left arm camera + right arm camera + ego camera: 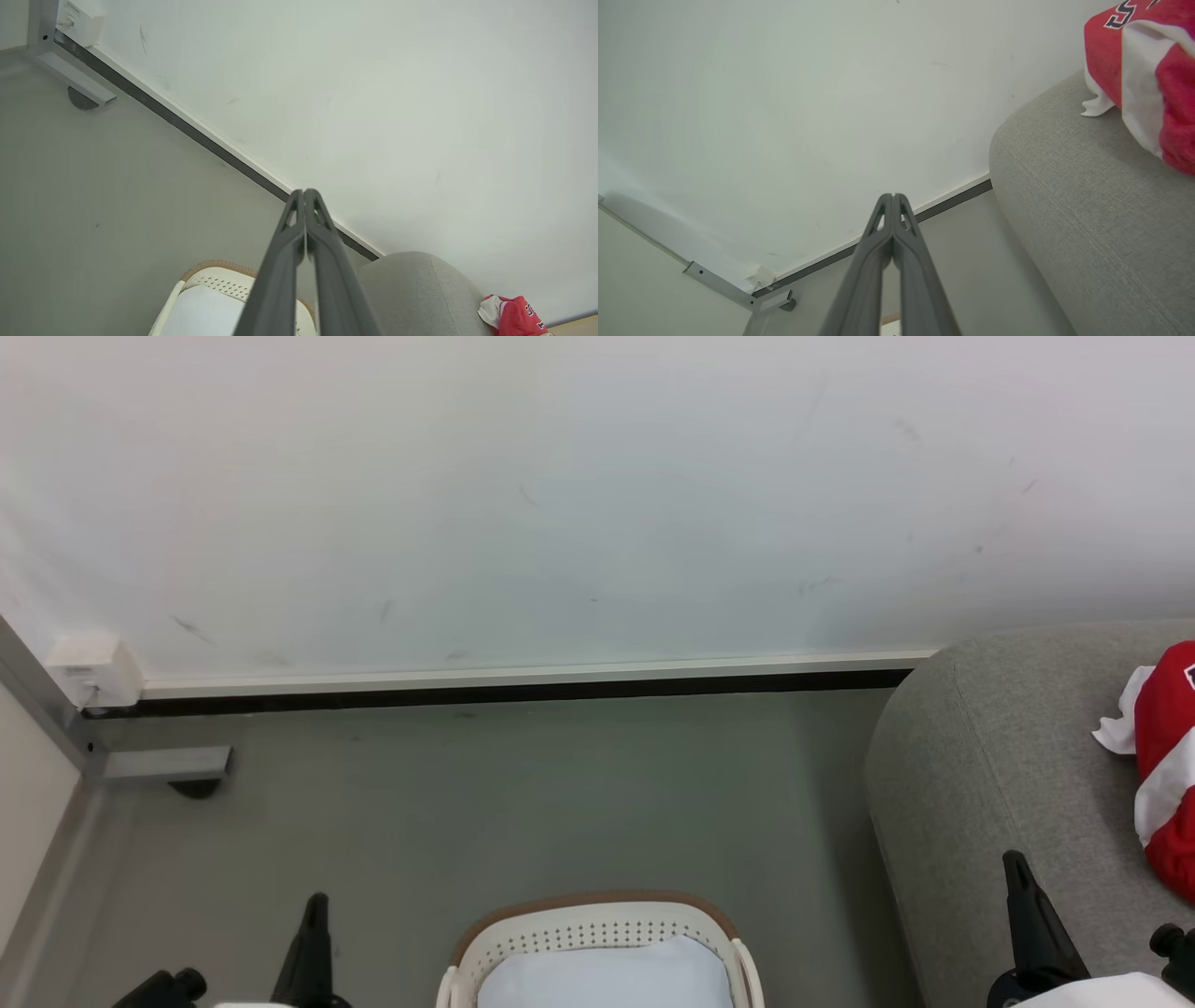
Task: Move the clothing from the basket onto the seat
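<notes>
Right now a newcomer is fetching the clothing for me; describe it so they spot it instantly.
Find the big grey seat beside the white wall, right of the cream basket. The clothing lies crumpled on top of it. Nothing else there is bright red with white stripes and dark lettering.

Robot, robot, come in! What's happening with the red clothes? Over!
Fingers shut and empty: left gripper, right gripper. Red clothing lying on seat. Something pale in basket. Nothing seen in the way. Over.

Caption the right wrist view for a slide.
Shut right claw points toward the wall; red clothing lies on the grey seat.
</notes>
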